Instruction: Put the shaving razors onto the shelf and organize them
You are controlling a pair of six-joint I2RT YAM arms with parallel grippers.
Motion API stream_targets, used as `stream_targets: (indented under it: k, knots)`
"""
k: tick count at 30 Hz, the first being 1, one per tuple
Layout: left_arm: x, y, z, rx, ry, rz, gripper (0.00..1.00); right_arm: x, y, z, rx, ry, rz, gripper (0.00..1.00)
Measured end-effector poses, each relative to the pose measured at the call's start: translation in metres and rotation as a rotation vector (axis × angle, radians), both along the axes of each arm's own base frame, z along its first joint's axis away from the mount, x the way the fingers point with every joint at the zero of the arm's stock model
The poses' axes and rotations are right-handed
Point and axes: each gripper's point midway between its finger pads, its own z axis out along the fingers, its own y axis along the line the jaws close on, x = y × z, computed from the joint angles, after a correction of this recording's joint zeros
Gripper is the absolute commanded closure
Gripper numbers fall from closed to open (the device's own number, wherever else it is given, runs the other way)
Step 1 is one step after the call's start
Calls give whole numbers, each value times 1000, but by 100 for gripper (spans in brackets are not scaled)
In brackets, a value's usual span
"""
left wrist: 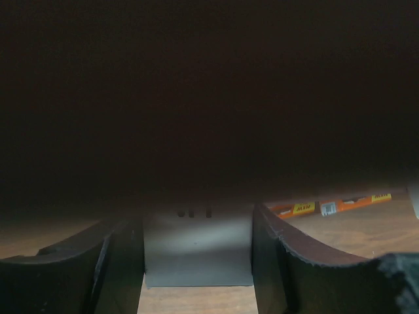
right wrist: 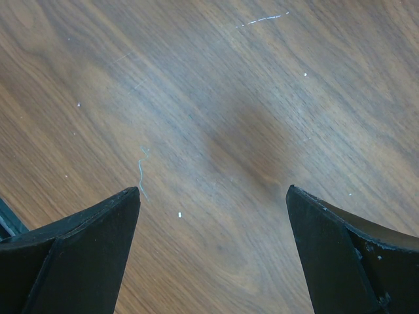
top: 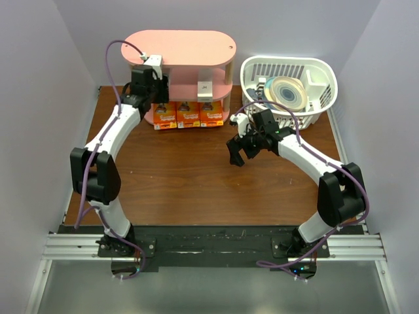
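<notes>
The pink shelf (top: 183, 46) stands at the back of the table. Three orange razor packs (top: 188, 114) line its bottom tier side by side. A whitish-grey razor box (top: 205, 89) stands on the middle tier. My left gripper (top: 157, 84) reaches into the middle tier from the left, under the top board. In the left wrist view it (left wrist: 198, 222) is shut on a second whitish-grey box (left wrist: 198, 252) with dark lettering, a finger flat against each side. The top board hides this box from above. My right gripper (top: 237, 154) (right wrist: 213, 190) hangs open over bare wood, holding nothing.
A white slatted basket (top: 327, 72) sits right of the shelf with a striped round plate (top: 288, 91) inside. The orange packs' lower edges (left wrist: 327, 207) show at the right of the left wrist view. Pale walls close in the table on both sides.
</notes>
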Motion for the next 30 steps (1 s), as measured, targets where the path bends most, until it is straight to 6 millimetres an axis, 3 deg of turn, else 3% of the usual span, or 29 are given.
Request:
stream_targets:
  k: [16,25,28,30]
  knots:
    - [8,1,4,-4,-14,19,26,-2,-1,-4,-3,8,-1,1]
    - [7,3,7,-4,-21,33,22,-2,-1,-4,-2,7,-1,1]
    - [1,4,20,-8,-37,27,19,-2,-1,-4,-3,8,-1,1]
    - [-10,4,38,-5,-68,8,16,-2,-1,-4,-3,8,-1,1]
